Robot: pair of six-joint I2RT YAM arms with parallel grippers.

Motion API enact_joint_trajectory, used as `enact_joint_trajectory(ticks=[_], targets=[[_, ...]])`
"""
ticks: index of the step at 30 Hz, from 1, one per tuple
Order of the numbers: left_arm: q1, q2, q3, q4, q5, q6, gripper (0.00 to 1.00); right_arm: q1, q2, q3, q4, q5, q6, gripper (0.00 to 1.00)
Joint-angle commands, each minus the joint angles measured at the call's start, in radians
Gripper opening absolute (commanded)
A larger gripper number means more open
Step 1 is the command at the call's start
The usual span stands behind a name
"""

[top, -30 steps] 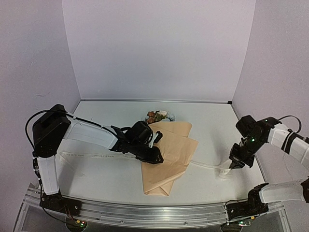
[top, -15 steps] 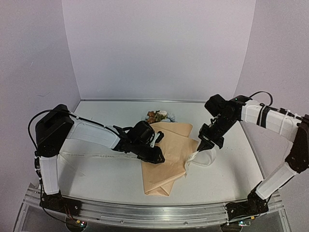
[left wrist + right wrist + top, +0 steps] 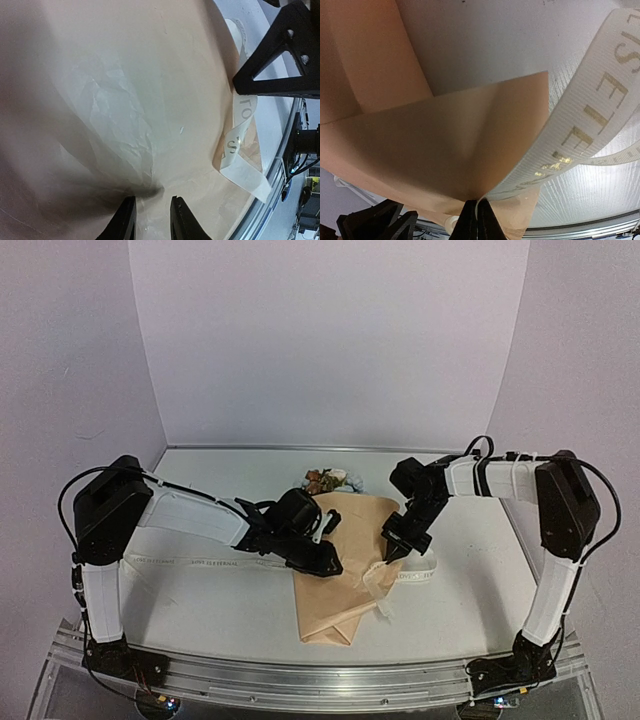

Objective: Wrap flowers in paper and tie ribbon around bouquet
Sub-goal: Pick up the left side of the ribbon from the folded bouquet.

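Note:
The paper (image 3: 350,540) lies folded around the flowers (image 3: 327,480) as a loose bouquet in mid-table, heads poking out at the far end. My left gripper (image 3: 328,562) reaches in from the left. Its narrowly parted fingers (image 3: 152,200) hold a ridge of paper (image 3: 150,75). My right gripper (image 3: 388,552) hangs over the paper's right edge, shut on the ribbon (image 3: 585,125) at its tips (image 3: 477,202), with the paper's corner (image 3: 445,145) right beside. The ribbon (image 3: 190,562) runs from the left under the bundle and loops on the right; a curl of ribbon (image 3: 240,150) lies near the right gripper (image 3: 285,60).
The white table (image 3: 220,610) ends in a metal rail (image 3: 300,680) at the near edge. White walls close in at the back and on both sides. The right arm's base (image 3: 510,670) stands at the lower right.
The right arm has swung from near the table's right edge leftward to the paper's right side, dragging the ribbon with it. The left arm has stayed put on the paper.

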Motion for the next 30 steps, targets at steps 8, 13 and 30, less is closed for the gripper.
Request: enact_joint_trajectory(ticks=[8, 13, 30], targets=[[-0.091, -0.076, 0.004, 0.026, 0.155, 0.123, 0.25, -0.011, 0.088, 0.09, 0.034, 0.01, 0.023, 0.0], [-0.143, -0.034, 0.01, -0.02, 0.181, 0.149, 0.24, -0.012, 0.113, 0.118, 0.034, 0.011, 0.036, 0.0], [-0.154, 0.051, -0.006, -0.003, 0.075, 0.085, 0.24, -0.012, 0.014, 0.101, 0.016, 0.003, 0.048, 0.0]])
